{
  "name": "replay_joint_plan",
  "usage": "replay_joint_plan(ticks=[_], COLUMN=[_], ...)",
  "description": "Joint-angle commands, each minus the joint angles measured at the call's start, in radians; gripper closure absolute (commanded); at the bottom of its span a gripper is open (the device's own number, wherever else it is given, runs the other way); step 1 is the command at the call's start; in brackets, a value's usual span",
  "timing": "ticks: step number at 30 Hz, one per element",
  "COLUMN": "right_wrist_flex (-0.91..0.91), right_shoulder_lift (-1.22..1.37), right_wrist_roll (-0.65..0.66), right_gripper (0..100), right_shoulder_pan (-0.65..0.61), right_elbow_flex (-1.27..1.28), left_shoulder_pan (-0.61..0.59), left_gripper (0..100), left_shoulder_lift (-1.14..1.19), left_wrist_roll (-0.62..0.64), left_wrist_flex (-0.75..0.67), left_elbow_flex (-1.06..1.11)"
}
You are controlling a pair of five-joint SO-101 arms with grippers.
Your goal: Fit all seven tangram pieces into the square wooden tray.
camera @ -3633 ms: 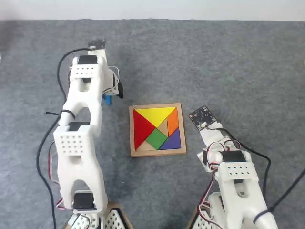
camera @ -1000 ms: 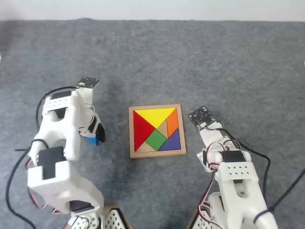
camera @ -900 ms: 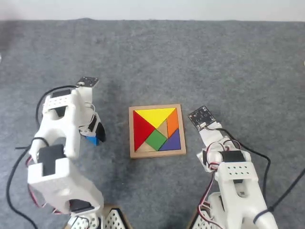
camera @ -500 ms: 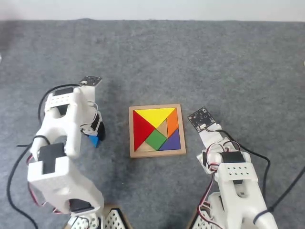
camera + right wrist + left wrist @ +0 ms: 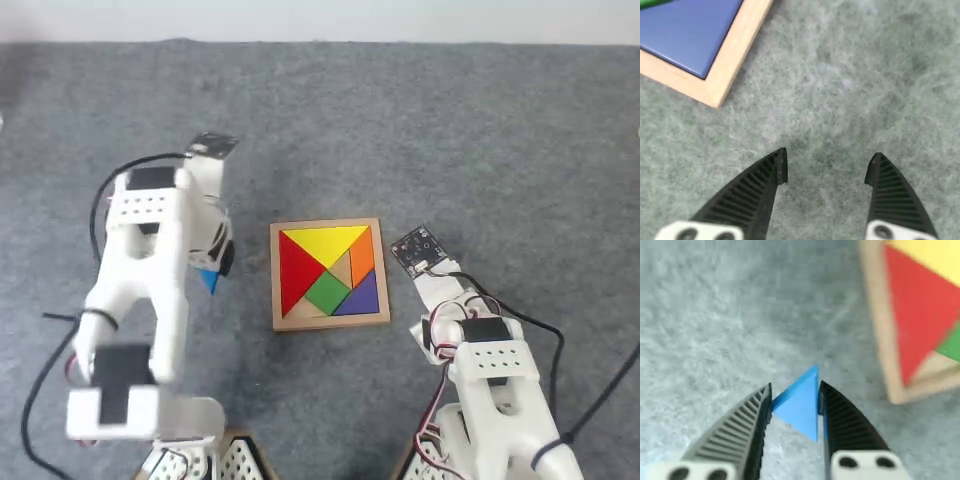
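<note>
The square wooden tray (image 5: 278,322) lies mid-table holding yellow, red, green, orange and dark blue pieces, with bare wood gaps near its centre and bottom edge. My left gripper (image 5: 794,390) is shut on a light blue triangle (image 5: 801,403), held just left of the tray's rim (image 5: 879,325); the triangle (image 5: 209,279) peeks out under the left arm. My right gripper (image 5: 829,165) stands open over bare felt, beside the tray's corner (image 5: 720,85) and its dark blue piece (image 5: 687,30).
Grey felt (image 5: 450,120) covers the whole table, with open room above and right of the tray. The right arm's body (image 5: 490,380) fills the lower right; the left arm (image 5: 140,300) spans the left side.
The left arm, carrying the light blue triangle, first drew back toward the front left, then swung up and right toward the tray. The right arm barely shifted.
</note>
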Motion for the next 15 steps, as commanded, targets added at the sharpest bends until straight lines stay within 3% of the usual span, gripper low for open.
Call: replay_joint_plan(ticks=[1, 6, 9, 15], right_wrist_flex=[-0.015, -0.015, -0.015, -0.015], right_shoulder_lift=[-0.024, -0.022, -0.022, -0.022], right_wrist_roll=[0.012, 0.012, 0.012, 0.012], right_gripper=[73.5, 73.5, 73.5, 73.5], right_shoulder_pan=[-0.008, -0.008, -0.008, -0.008], right_elbow_flex=[-0.008, -0.006, -0.006, -0.006], left_shoulder_pan=[0.121, 0.344, 0.463, 0.526], left_gripper=[91, 91, 91, 91], left_shoulder_lift=[-0.135, -0.123, -0.080, 0.002], left_wrist_roll=[-0.066, -0.198, -0.391, -0.598], left_wrist_flex=[0.057, 0.049, 0.032, 0.008], left_elbow_flex=[-0.013, -0.019, -0.013, -0.005])
